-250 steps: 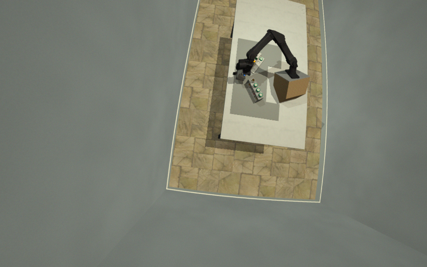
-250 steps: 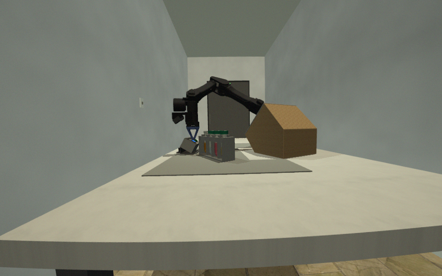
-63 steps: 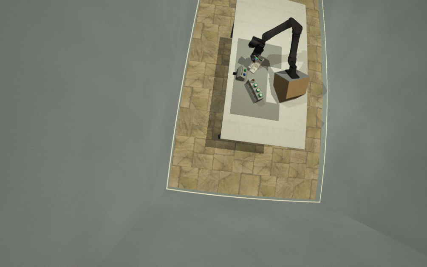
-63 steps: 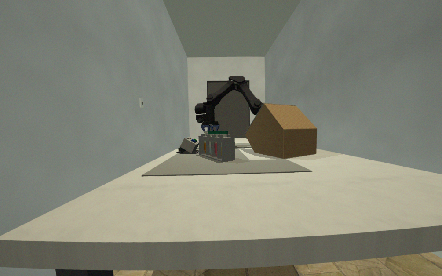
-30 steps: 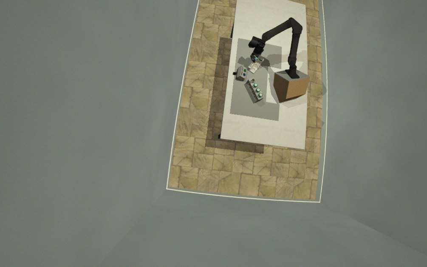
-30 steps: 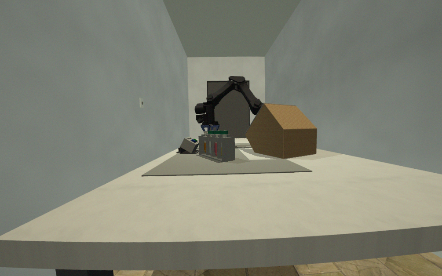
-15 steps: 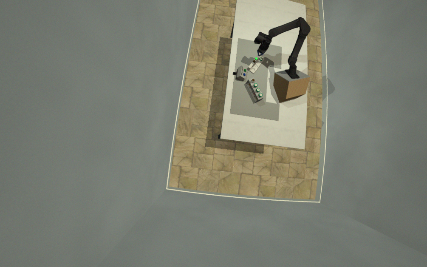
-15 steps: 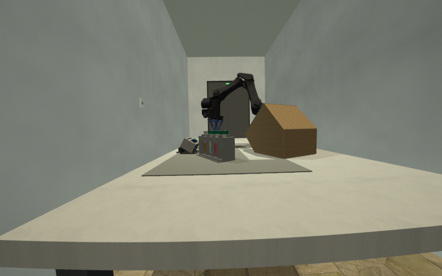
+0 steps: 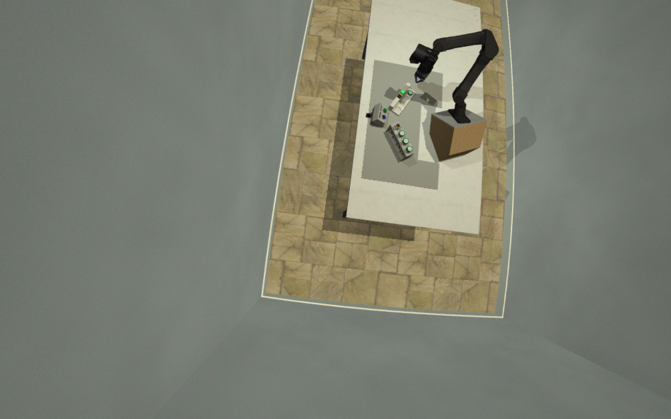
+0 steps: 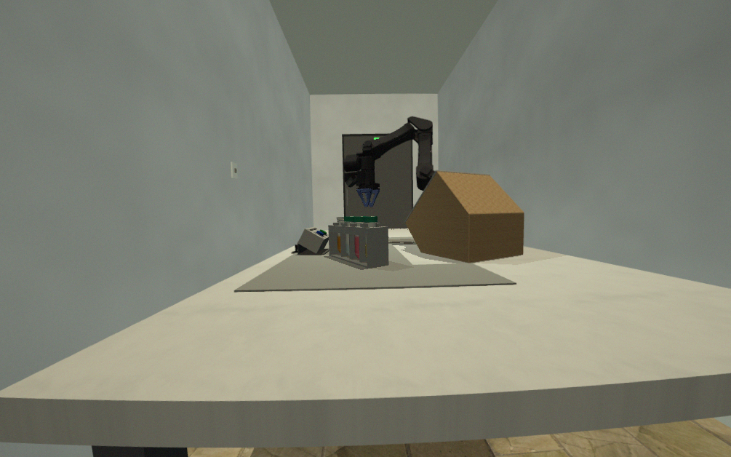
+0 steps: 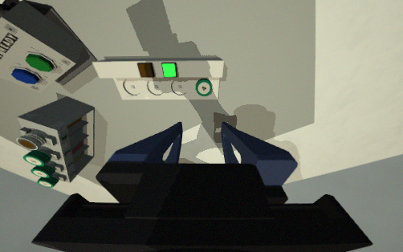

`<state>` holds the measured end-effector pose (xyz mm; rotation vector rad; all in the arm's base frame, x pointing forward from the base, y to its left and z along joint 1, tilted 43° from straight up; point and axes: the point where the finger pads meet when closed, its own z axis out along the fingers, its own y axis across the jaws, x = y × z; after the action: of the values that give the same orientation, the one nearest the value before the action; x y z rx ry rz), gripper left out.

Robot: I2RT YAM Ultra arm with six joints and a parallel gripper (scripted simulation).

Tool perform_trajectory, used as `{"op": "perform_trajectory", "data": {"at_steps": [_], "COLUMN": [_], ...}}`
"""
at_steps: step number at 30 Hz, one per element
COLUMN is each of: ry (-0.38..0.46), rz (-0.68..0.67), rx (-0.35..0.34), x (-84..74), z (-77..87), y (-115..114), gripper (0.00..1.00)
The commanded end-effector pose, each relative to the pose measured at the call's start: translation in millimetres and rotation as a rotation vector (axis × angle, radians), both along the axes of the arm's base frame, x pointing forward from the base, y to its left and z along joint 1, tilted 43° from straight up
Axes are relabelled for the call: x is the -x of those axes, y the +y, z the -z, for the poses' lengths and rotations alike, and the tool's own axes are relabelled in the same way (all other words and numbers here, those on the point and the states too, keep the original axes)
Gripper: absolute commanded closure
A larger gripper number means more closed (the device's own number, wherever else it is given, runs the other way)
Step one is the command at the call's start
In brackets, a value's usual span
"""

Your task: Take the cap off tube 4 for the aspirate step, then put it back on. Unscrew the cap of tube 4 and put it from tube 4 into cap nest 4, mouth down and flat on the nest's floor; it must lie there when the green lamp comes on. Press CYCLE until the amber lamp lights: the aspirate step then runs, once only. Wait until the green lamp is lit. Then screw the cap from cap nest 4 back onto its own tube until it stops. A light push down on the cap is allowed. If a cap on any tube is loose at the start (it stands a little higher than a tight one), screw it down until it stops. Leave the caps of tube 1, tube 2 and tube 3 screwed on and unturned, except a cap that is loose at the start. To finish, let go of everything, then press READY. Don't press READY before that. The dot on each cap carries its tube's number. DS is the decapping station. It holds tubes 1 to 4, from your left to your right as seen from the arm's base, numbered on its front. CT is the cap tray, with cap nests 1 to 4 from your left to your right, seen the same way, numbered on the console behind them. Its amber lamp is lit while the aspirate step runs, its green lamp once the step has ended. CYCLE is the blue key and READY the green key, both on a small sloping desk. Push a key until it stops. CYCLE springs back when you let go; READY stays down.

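The green cap of tube 4 point(image 11: 203, 87) lies in cap nest 4, the right-most nest of the cap tray point(image 11: 158, 78). The tray's green lamp point(image 11: 168, 70) is lit and its amber lamp point(image 11: 145, 69) is dark. Tube 4 point(image 11: 28, 141) stands uncapped at the end of the decapping station point(image 11: 58, 140); the other three tubes wear green caps point(image 11: 41, 172). My gripper point(image 11: 201, 126) hangs well above the mat on the near side of the tray, its fingers partly open with nothing between them. It also shows in the overhead view point(image 9: 417, 79) and the low view point(image 10: 367, 199).
The key desk point(image 11: 22, 56) carries the green READY key point(image 11: 38, 63) and the blue CYCLE key point(image 11: 25, 75), left of the tray. The brown box point(image 9: 456, 134) under the arm's base stands to the right of the station point(image 9: 401, 141).
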<state>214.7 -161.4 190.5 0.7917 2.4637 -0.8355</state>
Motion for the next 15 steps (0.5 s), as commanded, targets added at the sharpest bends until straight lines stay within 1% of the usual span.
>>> {"op": "perform_trajectory", "data": {"at_steps": [1, 7, 8, 9, 10, 15], "ry": [-0.009, -0.009, -0.013, -0.015, -0.009, -0.024], "rz": [-0.007, -0.007, -0.013, -0.006, -0.007, -0.004], "rx": [0.004, 0.004, 0.004, 0.002, 0.004, 0.005], "x": [0.8, 0.8, 4.2, 5.2, 1.3, 3.8], "z": [-4.2, -4.2, -7.4, -6.1, -4.2, -5.1], "y": [1.4, 1.4, 2.3, 0.3, 0.5, -1.4], "gripper": [0.53, 0.53, 0.53, 0.53, 0.53, 0.53]}}
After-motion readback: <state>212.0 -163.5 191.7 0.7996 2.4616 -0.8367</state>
